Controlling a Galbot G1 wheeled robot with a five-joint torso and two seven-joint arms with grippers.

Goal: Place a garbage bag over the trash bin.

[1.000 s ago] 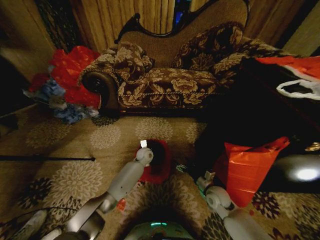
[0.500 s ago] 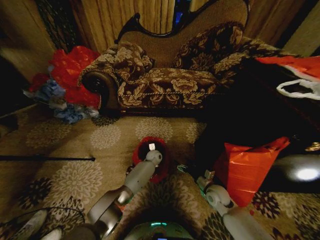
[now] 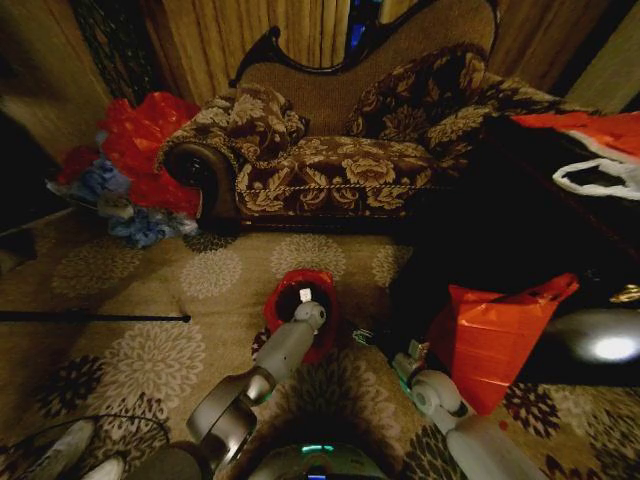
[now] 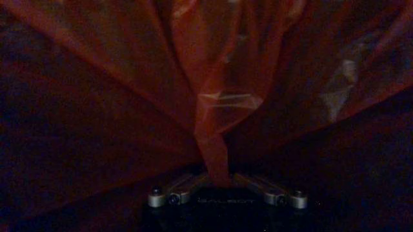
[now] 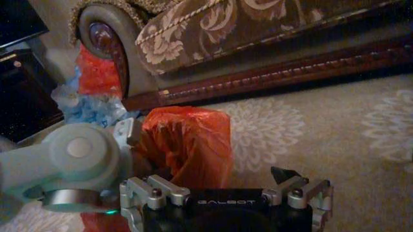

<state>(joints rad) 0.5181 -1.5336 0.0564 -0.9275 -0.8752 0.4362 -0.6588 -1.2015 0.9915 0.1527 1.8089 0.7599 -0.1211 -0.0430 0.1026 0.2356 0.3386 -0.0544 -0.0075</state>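
Note:
The garbage bag (image 3: 292,284) is deep-red crinkly plastic, bunched as a ring around the small trash bin (image 3: 322,303) on the carpet in front of the sofa. Of the bin, just its dark inside shows. My left gripper (image 3: 304,295) reaches down into the opening. In the left wrist view the left gripper (image 4: 216,178) is shut on a thin pleat of the garbage bag (image 4: 213,101), which fans out beyond it. My right gripper (image 3: 372,338) hovers just right of the bin. It is open (image 5: 226,180) and holds nothing, with the garbage bag (image 5: 190,140) ahead of it.
A floral sofa (image 3: 340,160) stands behind the bin. A heap of red and blue bags (image 3: 135,165) lies at its left end. A large flat orange-red bag (image 3: 490,340) leans on dark furniture at right. A black rod (image 3: 95,317) lies on the carpet to the left.
My left arm swung right and down into the bin, pushing the red bag down into the opening. The right arm stayed put.

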